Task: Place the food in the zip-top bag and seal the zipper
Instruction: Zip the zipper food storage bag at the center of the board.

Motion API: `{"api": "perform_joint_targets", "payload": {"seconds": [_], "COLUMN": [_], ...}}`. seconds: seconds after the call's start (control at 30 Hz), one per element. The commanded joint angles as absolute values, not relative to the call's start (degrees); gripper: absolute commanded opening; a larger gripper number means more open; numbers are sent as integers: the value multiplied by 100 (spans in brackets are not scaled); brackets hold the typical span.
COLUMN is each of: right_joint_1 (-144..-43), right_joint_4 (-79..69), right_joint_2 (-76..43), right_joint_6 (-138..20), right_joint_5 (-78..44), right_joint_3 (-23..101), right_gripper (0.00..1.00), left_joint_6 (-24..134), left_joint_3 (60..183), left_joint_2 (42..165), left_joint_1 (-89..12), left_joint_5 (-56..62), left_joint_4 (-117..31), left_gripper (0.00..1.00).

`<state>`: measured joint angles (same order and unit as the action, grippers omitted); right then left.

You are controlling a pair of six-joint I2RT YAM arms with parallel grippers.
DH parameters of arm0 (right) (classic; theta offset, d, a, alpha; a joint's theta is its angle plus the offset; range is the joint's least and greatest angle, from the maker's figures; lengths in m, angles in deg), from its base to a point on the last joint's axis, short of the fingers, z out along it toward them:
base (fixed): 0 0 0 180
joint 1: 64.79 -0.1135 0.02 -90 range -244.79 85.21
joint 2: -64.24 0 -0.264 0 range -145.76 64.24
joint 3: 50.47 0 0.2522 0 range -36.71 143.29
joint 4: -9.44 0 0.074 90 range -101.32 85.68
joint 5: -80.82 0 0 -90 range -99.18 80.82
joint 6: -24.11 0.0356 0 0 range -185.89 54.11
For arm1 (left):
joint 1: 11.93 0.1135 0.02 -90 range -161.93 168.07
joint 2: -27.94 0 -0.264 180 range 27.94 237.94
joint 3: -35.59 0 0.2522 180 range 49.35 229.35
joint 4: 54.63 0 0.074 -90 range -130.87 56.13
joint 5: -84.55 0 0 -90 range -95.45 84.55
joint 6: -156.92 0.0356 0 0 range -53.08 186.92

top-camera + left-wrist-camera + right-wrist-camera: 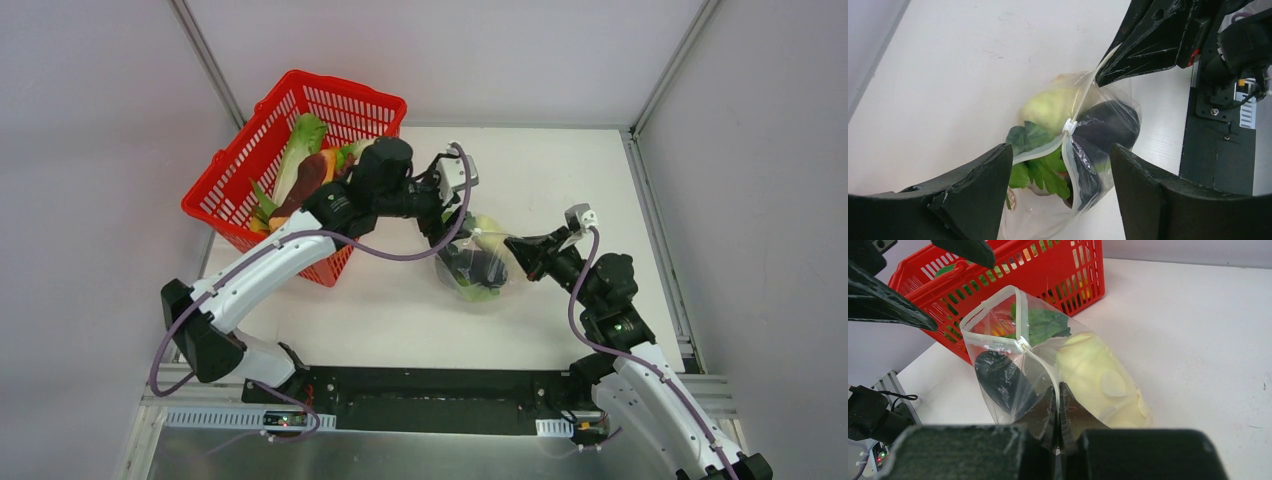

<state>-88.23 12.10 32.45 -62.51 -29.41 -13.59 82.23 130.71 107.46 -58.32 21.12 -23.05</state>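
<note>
The zip-top bag point(470, 268) hangs just above the table, and my right gripper point(1057, 387) is shut on one end of its zipper point(1042, 366). A white slider point(1069, 126) sits midway along the strip. Past the slider the two strips spread apart, so the mouth gapes. Inside are a dark eggplant point(1113, 122), a pale radish point(1093, 375) and green leaves point(1043, 165). My left gripper point(1061, 150) is open over the gaping end, one finger on each side of the mouth, touching nothing. The right gripper's fingers point(1128, 60) pinch the far end of the strip.
The red mesh basket point(345, 95) stands at the back left, tilted against the wall, with green leafy pieces point(302, 140) and a dark purple piece point(305, 185) in it. The left arm point(270, 260) reaches past the basket's front. White table point(600, 180) lies to the right.
</note>
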Motion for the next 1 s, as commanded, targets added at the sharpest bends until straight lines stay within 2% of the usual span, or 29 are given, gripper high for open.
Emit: {"api": "perform_joint_targets", "payload": {"seconds": [0.0, 0.23, 0.5, 0.67, 0.97], "right_joint_1": [-8811, -8814, -8812, -8810, -8815], "right_joint_4": [1625, 1630, 1625, 1626, 1614], "right_joint_2": [3366, 3351, 3359, 3435, 3471], "right_joint_6": [-6292, -6277, -6249, -6203, -6246], "right_joint_5": [-3026, -3005, -3095, -3106, -2981], "right_joint_3": [-1293, -1293, -1253, -1318, -1368], "right_gripper": [0, 0, 0, 0, 0], "left_joint_6": [8405, 8284, 8174, 8085, 8090], "left_joint_3": [13586, 12940, 12234, 11788, 11496], "left_joint_2": [11119, 11111, 11466, 11565, 10847], "left_joint_1": [-5807, -5807, -5760, -5746, -5745], "left_joint_5": [2472, 2268, 1937, 2260, 2217], "left_joint_4": [-1665, -2082, -3741, -4728, -4128], "left_gripper": [73, 74, 81, 83, 77]}}
